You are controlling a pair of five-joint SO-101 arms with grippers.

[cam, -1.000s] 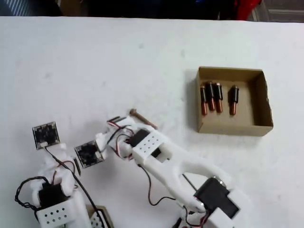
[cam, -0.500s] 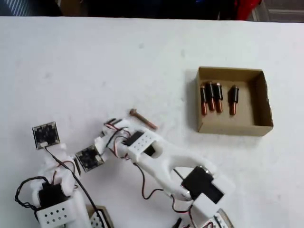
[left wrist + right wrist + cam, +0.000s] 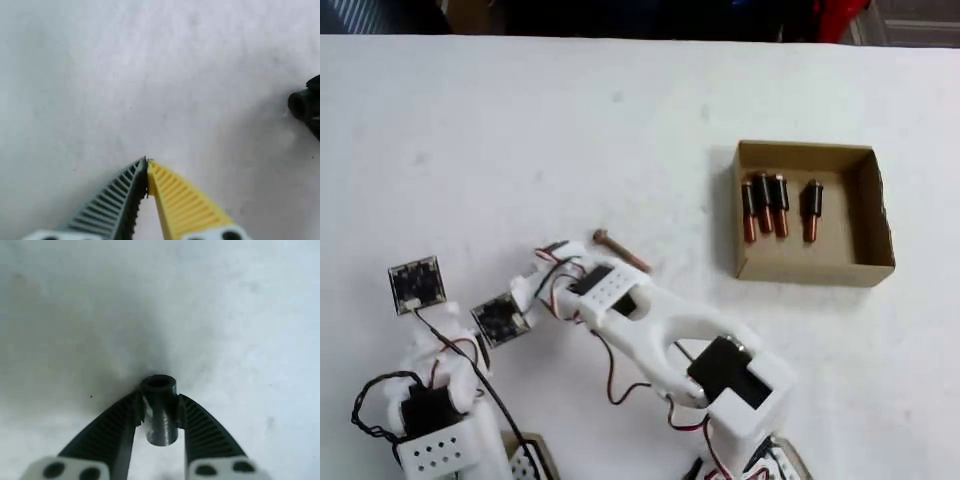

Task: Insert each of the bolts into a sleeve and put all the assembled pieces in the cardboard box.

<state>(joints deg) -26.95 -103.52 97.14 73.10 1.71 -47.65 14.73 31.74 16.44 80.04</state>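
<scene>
Shifted left and toward the upper edge of the high view, the right arm (image 3: 650,330) now leaves the bolt fully uncovered.
Nearest, in the right wrist view, the right gripper (image 3: 159,400) clamps a black sleeve (image 3: 161,415) between its dark fingers, the sleeve's open end pointing away over the white table (image 3: 520,130). The left gripper (image 3: 146,162) holds nothing, its grey and yellow fingers pressed together above bare tabletop. Just beyond the right arm's wrist, centre of the high view, the copper bolt (image 3: 620,250) lies slanted on the table, apart from the arm. Farther, at upper right, the cardboard box (image 3: 810,150) holds four assembled pieces (image 3: 780,208) lying roughly parallel.
</scene>
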